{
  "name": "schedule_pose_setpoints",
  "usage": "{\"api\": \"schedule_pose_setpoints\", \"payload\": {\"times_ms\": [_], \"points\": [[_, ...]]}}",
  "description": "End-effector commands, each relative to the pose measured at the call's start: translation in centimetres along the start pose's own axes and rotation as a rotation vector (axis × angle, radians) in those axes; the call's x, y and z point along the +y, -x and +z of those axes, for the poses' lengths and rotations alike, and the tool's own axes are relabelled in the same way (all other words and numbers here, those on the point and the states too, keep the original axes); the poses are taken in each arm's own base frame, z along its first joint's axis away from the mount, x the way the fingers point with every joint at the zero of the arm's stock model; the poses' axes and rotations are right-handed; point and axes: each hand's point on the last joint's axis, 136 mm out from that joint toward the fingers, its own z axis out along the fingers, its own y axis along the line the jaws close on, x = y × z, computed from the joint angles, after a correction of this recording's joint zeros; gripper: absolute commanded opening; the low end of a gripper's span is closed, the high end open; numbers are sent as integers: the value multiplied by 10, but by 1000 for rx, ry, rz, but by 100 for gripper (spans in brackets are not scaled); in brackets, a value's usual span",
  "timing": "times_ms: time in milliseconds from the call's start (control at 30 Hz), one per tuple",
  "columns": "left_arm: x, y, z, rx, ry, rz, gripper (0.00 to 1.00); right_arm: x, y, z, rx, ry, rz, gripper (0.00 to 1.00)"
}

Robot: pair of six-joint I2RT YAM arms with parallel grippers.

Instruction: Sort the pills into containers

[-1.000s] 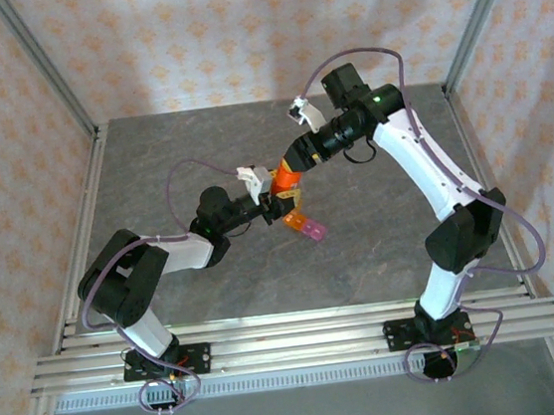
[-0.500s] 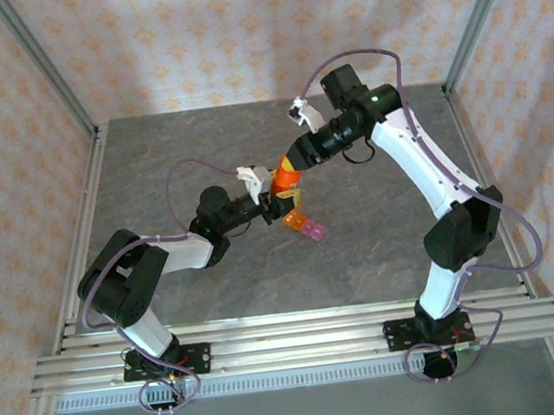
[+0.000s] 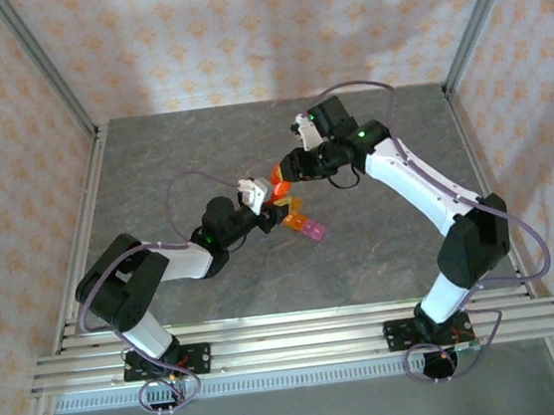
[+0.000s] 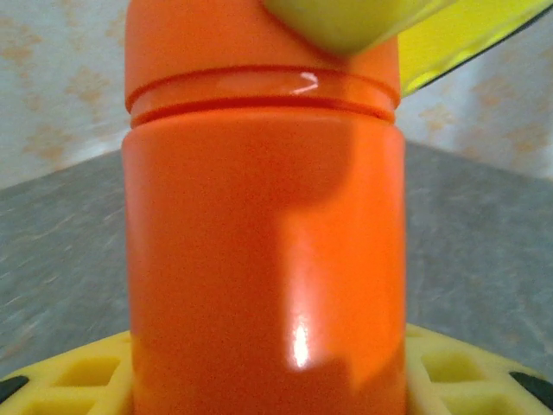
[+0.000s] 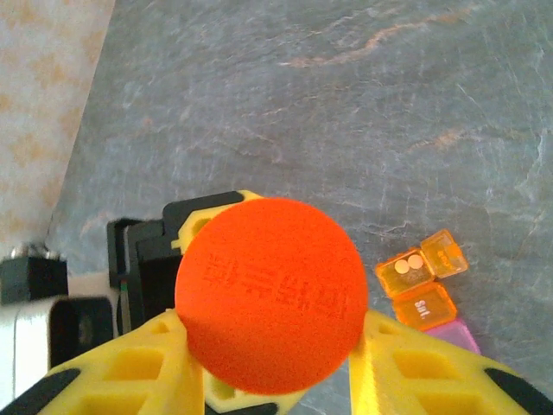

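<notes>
Grey stone-look surface | containers, orange and pink, lie side by side near its centre, two white pills in the open orange one | left gripper pinches upright orange bottle by its body, just left of them | right gripper, farther back, clamped on the cap

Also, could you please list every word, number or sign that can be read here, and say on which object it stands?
Raised lettering on top of the orange cap: two short rows, too blurred to read.
White print on the closed orange compartment: one short word, too small to read.
Orange bottle: no text on the side shown.
</notes>
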Motion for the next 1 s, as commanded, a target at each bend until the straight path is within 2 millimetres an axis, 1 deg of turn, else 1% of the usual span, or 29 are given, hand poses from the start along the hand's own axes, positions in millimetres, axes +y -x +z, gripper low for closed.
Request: {"api": "schedule_pose_setpoints", "payload": {"times_ms": [0,133,333,433,567,667,767,833,867,967], "points": [[-2,89,-13,-282,96,168,0,-16,5,16,-100,-97,177,23],[-6,87,-12,-279,101,172,0,-12,5,20,-143,-80,229,23],[-6,83,-7,-273,98,156,0,-10,9,15,-144,-89,215,24],[-3,79,-6,-264,108,148,0,-10,14,8,-148,-96,198,25],[3,77,-5,-253,119,127,0,-10,27,-10,-171,-64,194,29],[8,77,-6,-252,115,104,0,-5,34,-26,-179,-9,172,38],[10,75,-7,-244,92,87,0,3,36,-46,-200,18,125,52],[12,76,-7,-247,66,68,0,5,36,-60,-216,14,85,61],[11,76,-7,-252,46,56,0,6,37,-67,-229,17,63,65],[6,80,-8,-262,-35,20,0,11,39,-80,-254,37,-32,76]]}}
